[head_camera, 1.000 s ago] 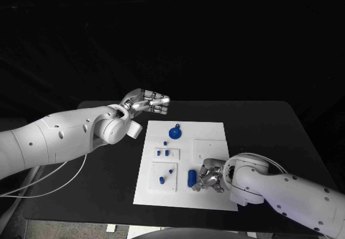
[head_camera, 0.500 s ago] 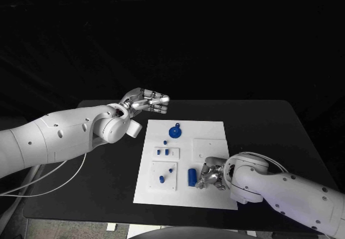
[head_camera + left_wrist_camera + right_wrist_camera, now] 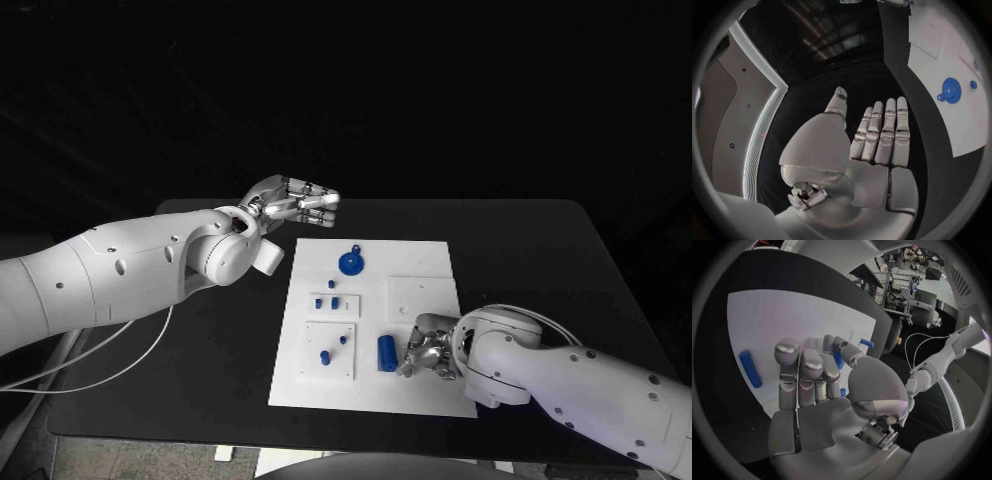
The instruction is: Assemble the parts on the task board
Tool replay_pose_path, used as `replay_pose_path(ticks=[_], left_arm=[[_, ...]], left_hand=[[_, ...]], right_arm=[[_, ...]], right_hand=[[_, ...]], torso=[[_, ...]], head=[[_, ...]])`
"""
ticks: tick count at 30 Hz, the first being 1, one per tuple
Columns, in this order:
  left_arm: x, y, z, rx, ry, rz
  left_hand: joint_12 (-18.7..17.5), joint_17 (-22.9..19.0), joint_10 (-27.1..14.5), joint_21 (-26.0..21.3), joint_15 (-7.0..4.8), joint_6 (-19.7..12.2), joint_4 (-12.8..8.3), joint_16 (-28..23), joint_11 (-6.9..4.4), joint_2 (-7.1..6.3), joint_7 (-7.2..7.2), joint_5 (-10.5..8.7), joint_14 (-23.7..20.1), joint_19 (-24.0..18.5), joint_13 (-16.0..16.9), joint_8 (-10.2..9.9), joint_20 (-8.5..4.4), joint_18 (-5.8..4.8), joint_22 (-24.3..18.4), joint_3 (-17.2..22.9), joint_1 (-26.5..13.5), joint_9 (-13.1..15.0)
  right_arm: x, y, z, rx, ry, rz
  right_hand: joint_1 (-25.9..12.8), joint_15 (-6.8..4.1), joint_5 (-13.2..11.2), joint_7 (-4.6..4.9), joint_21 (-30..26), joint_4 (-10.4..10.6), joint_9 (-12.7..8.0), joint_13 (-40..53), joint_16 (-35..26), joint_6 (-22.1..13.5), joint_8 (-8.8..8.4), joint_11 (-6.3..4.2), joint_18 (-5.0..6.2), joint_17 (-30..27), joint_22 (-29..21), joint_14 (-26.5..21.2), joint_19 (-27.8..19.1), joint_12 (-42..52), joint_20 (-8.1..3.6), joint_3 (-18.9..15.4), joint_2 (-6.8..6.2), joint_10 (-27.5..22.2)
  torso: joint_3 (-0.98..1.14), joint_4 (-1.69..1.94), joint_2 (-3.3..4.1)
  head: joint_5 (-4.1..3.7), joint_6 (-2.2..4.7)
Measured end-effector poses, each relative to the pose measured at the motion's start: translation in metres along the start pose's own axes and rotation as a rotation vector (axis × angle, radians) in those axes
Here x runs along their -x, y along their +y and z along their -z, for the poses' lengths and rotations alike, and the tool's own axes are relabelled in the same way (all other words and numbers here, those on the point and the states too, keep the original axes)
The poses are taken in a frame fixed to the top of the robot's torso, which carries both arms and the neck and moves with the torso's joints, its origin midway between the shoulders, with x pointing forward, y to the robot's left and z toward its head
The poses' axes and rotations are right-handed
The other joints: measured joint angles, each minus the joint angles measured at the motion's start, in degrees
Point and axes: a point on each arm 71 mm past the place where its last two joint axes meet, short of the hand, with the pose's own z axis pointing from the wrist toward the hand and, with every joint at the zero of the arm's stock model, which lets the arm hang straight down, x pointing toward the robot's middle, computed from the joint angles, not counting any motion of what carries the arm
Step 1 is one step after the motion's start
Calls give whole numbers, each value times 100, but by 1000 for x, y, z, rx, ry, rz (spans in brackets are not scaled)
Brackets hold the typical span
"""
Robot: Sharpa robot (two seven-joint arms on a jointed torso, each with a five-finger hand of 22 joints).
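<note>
The white task board (image 3: 426, 255) lies mid-table. On it are a blue gear (image 3: 351, 265), several small blue pegs such as the peg (image 3: 336, 302), and a blue cylinder (image 3: 387, 353) lying flat. My right hand (image 3: 430, 355) hovers low over the board just right of the cylinder, fingers loosely bent and holding nothing. In the right wrist view the right hand (image 3: 817, 375) is clear of the cylinder (image 3: 750, 368), and a peg (image 3: 867, 343) shows past the fingers. My left hand (image 3: 296, 205) hangs open beyond the board's far left corner, its fingers (image 3: 882, 130) straight, with the gear (image 3: 950, 90) off to one side.
Small white sub-plates sit on the board, one (image 3: 423, 297) bare and one (image 3: 329, 353) with pegs. A white cable (image 3: 101, 370) trails off the table's left side. Black table (image 3: 548, 250) stretches right of the board.
My right hand has drawn slightly right, away from the cylinder, which lies fully in sight. The left hand has not moved.
</note>
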Motion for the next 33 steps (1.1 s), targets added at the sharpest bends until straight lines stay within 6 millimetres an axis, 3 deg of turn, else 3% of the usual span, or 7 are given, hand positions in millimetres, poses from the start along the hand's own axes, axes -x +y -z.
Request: replay_pose_path(ticks=[4, 8, 11, 17, 20, 28, 33], left_arm=[[0, 0, 0, 2, 0, 0], [0, 0, 0, 3, 0, 0], [0, 0, 0, 4, 0, -1], [1, 0, 0, 5, 0, -1], [1, 1, 0, 6, -1, -1], [1, 1, 0, 8, -1, -2], [1, 1, 0, 9, 0, -2]], left_hand=[[0, 0, 0, 0, 0, 0, 15, 0, 0, 0, 0, 0, 0, 0, 0, 0, 0, 0, 0, 15, 0, 0], [0, 0, 0, 0, 0, 0, 15, 0, 0, 0, 0, 0, 0, 0, 0, 0, 0, 1, 0, 15, 0, 0], [0, 0, 0, 0, 0, 0, 15, 0, 0, 0, 0, 0, 0, 0, 0, 0, 0, 0, 0, 15, 0, 0], [0, 0, 0, 0, 0, 0, 15, 0, 0, 0, 0, 0, 0, 0, 0, 0, 0, 0, 0, 15, 0, 0], [0, 0, 0, 0, 0, 0, 15, 0, 0, 0, 0, 0, 0, 0, 0, 0, 0, 0, 0, 15, 0, 0], [0, 0, 0, 0, 0, 0, 15, 0, 0, 0, 0, 0, 0, 0, 0, 0, 0, 0, 1, 15, 0, 0], [0, 0, 0, 0, 0, 0, 15, 0, 0, 0, 0, 0, 0, 0, 0, 0, 0, 0, 1, 15, 0, 0]], right_arm=[[0, -1, 0, -2, 6, -4], [0, -3, 0, -3, 17, -7], [-1, -3, 1, 2, 30, -9], [-2, -1, 3, 18, 52, -11], [-3, 0, 3, 25, 57, -12], [-3, 1, 4, 38, 59, -16], [-3, 3, 2, 40, 52, -14]], right_hand=[[18, 0, 157, 0, 23, -81, 28, 0, 0, 0, -2, 0, 0, -3, 0, 0, 0, 22, 0, -124, -18, 0], [130, 0, 315, -16, 22, -97, 26, 0, 0, 15, -3, -1, 0, -2, -1, 0, 0, 22, 0, -509, -127, 1], [227, -13, 332, -65, 22, -26, -96, 0, 0, 65, -1, -33, 0, -2, -1, -15, 0, 22, 1, -877, -223, 32], [327, -20, -48, -114, 22, 248, -298, 0, 0, 114, 10, -53, 0, -2, -1, -23, 20, 22, -19, -1419, -322, 52], [410, -21, -81, -114, 22, 398, -339, 0, 0, 114, 10, -53, 1, -2, -1, -23, 22, 22, -22, -1570, -300, 51], [435, -20, -157, -114, 22, 521, -319, 0, 0, 114, 10, -52, 0, -2, -2, -23, 22, 22, -22, -1692, -266, 51], [435, -20, -429, -114, 22, 579, -236, 0, 0, 113, 9, -52, 0, -2, -2, -23, 22, 22, -21, -1686, -42, 51]], torso=[[-1, 0, -3], [-1, 0, -3], [-1, -1, -4], [1, -1, -4], [2, -2, -3], [4, -3, -3], [3, -4, -3]], head=[[3, -1], [9, -1], [13, -1], [20, -7], [21, -8], [21, -10], [8, -7]])
